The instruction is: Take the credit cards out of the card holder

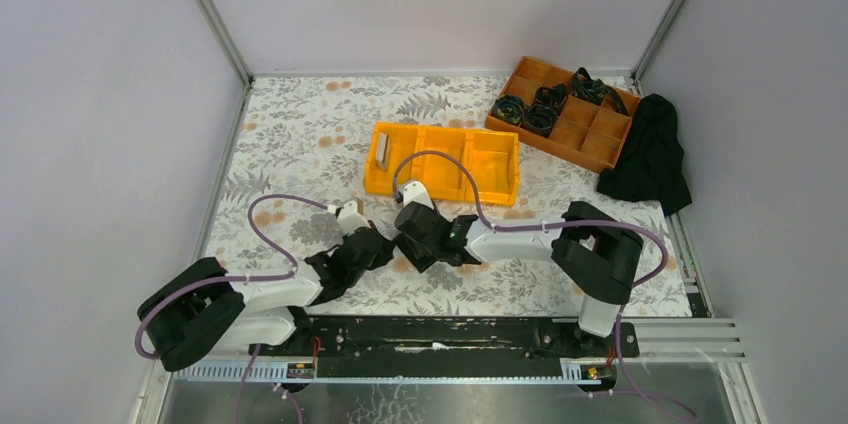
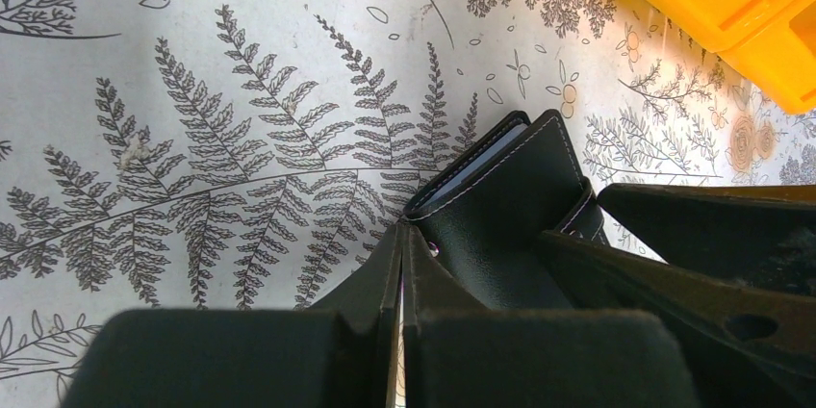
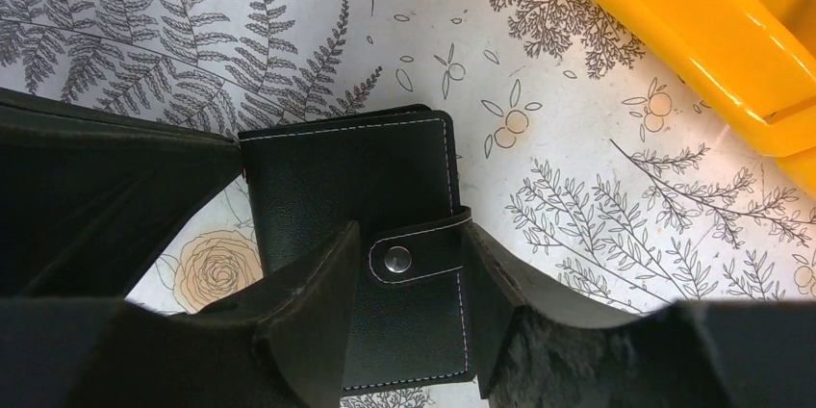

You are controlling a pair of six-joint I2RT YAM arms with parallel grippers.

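The black card holder (image 3: 356,167) lies folded on the floral table, its strap snapped down by a silver stud (image 3: 396,257). My right gripper (image 3: 412,240) is open just above it, one finger over the cover and the other at the strap's outer edge. My left gripper (image 2: 402,230) is shut, with its tips against a corner of the card holder (image 2: 510,196). Pale sleeve or card edges (image 2: 481,160) show between the covers. In the top view the two grippers (image 1: 385,244) (image 1: 410,247) meet over the holder and hide it. A grey card (image 1: 382,149) stands in the yellow bin's left compartment.
The yellow three-compartment bin (image 1: 490,159) sits just beyond the grippers and shows at the upper right of both wrist views (image 2: 731,4) (image 3: 693,23). A brown divided tray (image 1: 600,139) holding dark coiled items stands at the back right beside a black cloth (image 1: 650,154).
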